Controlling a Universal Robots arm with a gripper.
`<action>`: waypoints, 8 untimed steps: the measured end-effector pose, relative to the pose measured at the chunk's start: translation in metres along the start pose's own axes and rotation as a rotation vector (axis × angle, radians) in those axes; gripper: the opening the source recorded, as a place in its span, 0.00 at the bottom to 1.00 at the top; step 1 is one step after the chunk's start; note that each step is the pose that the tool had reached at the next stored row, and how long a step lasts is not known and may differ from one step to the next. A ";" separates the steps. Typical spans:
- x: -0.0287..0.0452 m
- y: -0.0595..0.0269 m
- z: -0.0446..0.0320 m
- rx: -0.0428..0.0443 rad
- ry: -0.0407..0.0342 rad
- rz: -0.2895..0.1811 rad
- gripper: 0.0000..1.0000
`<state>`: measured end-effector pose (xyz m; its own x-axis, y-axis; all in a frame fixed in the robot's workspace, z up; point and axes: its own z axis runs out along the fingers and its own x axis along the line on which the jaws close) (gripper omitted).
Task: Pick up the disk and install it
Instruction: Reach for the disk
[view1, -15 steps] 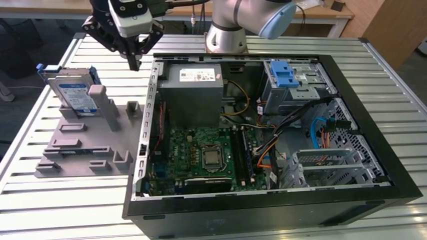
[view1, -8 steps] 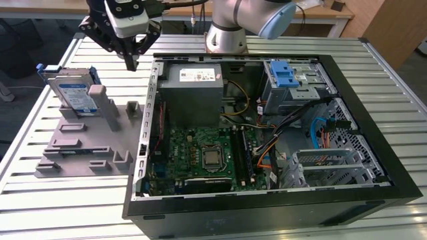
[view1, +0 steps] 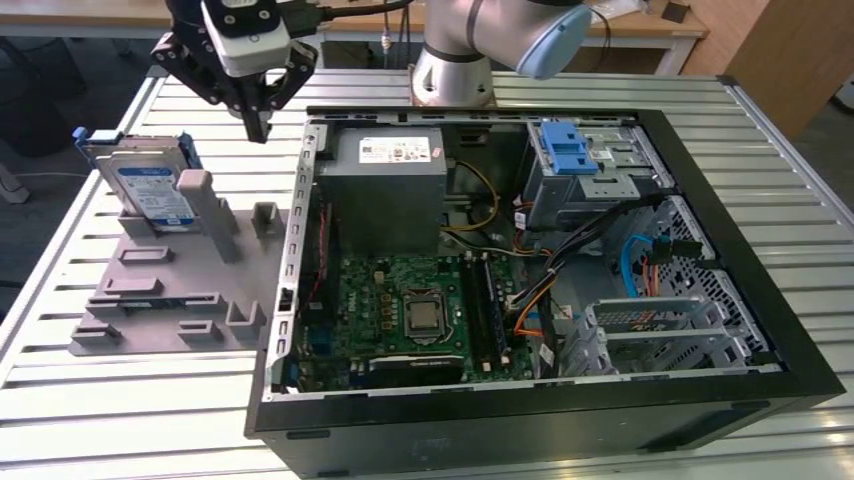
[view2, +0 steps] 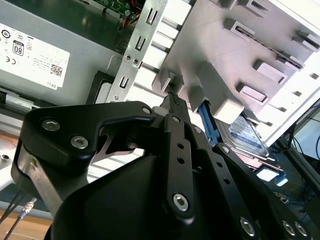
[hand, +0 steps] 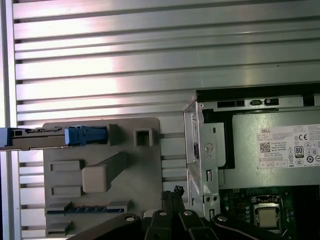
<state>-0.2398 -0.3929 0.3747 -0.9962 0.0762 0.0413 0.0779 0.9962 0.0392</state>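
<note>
In the exterior view the open computer case (view1: 534, 425) takes the centre and right of the bench (view1: 134, 420), with the fixture plate (view1: 160, 300) just beside it at left. The disk (view1: 150, 190) stands on the plate's upper-left end. The tool (view1: 254, 128) hangs at upper left, between disk and case. Inside the case, the power supply (view1: 384, 190) sits upper left and the drive cage (view1: 587, 165) upper right

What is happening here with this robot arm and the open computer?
The robot arm's gripper hangs empty, closed, above the table, between a grey holder and the open computer case. The disk stands upright in that holder, at the exterior view's left, and nothing touches it. It is not yet picked up or installed in the case.
</note>
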 end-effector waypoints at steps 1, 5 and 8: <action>0.0010 0.0000 0.0002 -0.0001 0.0007 0.000 0.11; 0.0041 -0.0002 0.0009 0.0001 0.0047 0.000 0.11; 0.0060 -0.0003 0.0013 0.0005 0.0085 0.000 0.11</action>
<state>-0.2459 -0.3927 0.3736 -0.9959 0.0762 0.0497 0.0781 0.9962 0.0387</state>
